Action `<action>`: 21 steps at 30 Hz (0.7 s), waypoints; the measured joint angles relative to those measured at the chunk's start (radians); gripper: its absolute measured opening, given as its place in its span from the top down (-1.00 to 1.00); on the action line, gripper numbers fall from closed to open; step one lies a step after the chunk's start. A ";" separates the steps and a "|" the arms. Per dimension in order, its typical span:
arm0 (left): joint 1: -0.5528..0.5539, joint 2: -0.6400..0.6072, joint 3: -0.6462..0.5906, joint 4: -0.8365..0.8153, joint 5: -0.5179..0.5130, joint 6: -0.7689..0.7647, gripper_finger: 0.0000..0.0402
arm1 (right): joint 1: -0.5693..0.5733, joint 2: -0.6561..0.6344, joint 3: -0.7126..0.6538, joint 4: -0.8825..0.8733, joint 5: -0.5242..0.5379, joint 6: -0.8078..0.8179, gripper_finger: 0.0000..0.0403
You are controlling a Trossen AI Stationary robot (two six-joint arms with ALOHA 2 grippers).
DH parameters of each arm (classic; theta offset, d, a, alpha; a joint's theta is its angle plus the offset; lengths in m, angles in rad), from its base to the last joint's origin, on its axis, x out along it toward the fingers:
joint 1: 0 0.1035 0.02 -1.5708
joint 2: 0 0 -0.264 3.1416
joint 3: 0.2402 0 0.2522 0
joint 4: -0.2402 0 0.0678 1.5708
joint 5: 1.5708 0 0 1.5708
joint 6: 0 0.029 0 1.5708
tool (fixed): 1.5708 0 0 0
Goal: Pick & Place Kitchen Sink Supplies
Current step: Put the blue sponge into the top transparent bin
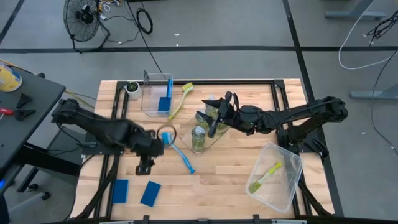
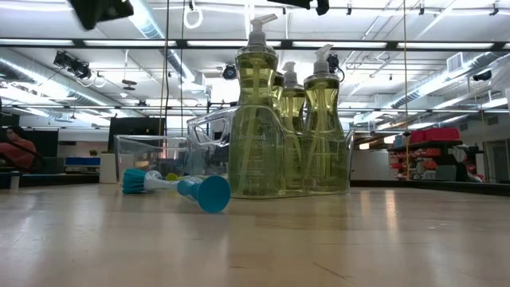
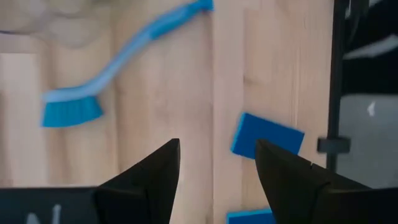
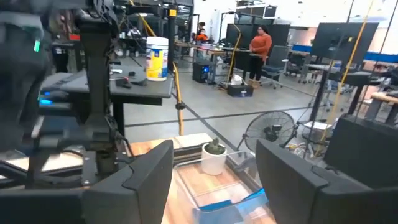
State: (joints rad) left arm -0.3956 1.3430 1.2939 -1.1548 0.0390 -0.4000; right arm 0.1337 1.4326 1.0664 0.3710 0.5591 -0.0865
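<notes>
A blue dish brush [image 1: 180, 154] lies flat on the wooden table, its bristle head [image 3: 71, 112] toward the far side. Two blue sponges [image 1: 120, 191] [image 1: 150, 193] lie flat near the front edge. My left gripper [image 1: 145, 167] points down over the table between brush and sponges, open, with nothing between its fingers [image 3: 217, 168]. Clear bottles of yellow-green liquid [image 2: 259, 119] stand upright in a clear tray [image 1: 214, 142] at mid-table. My right gripper [image 1: 214, 115] hovers level above them, open and empty [image 4: 214, 168].
A clear bin [image 1: 157, 93] at the far side holds a blue sponge; a yellow-green brush [image 1: 180, 99] lies beside it. A small white plant pot [image 1: 132, 88] stands beside it. Another clear bin [image 1: 275, 177] at the right front holds a yellow-green brush [image 1: 264, 177].
</notes>
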 joint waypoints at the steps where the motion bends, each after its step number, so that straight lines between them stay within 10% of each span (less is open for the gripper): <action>1: -0.019 0.000 -0.034 0.027 0.004 0.001 -0.05 | 0.005 0.000 0.000 0.000 0.000 0.006 -0.14; 21: -0.225 0.001 -0.541 0.690 0.084 -0.009 -0.05 | 0.085 0.000 0.000 -0.050 0.000 0.025 -0.14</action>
State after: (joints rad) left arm -0.6207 1.3437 0.7527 -0.4649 0.1234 -0.4088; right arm 0.2184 1.4326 1.0664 0.3208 0.5594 -0.0611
